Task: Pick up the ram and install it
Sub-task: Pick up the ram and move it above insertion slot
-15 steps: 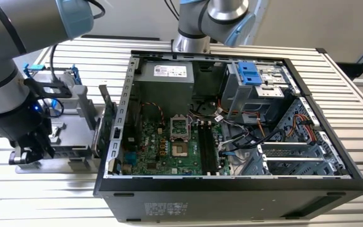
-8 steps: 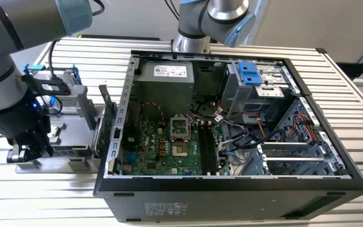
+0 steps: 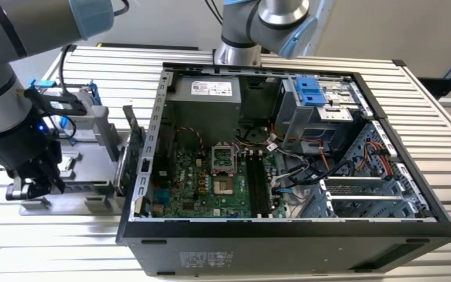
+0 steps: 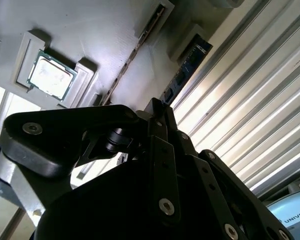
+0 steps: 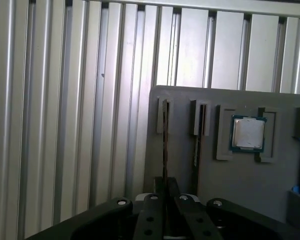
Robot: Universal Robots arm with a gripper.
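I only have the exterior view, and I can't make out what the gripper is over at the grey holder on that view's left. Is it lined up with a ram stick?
Observer: Yes. In the first wrist view the gripper is in line with a ram stick that it holds on edge over the slot nearest the grey holder's edge.
Operator: Is that the only stick there?
Observer: No. A second ram stick stands in the neighbouring slot, apart from the first.
Operator: Anything else close by?
Observer: A processor chip lies flat in a recess just past the second ram stick.
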